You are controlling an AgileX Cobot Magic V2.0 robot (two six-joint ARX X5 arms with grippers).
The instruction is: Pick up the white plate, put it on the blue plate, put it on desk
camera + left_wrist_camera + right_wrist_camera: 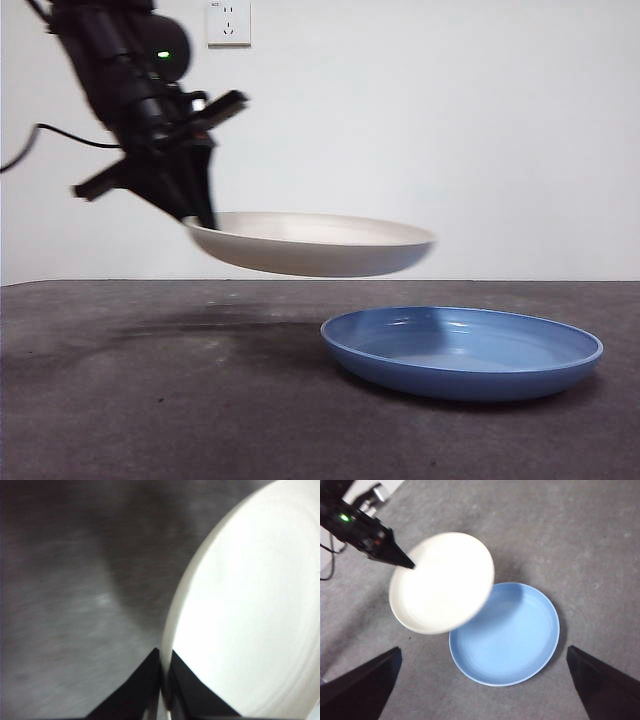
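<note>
Even bright light; motion blur smears the white plate point(441, 582), shadowing the desk point(150, 400).

white plate point(250, 605) cropped, desk point(60, 605) blurred

A clear gap is lying between the raised round off-white plate point(312, 244) and the glossy round blue plate point(462, 352); the mottled grey worktop point(130, 400) beside them is offering open passage.
</note>
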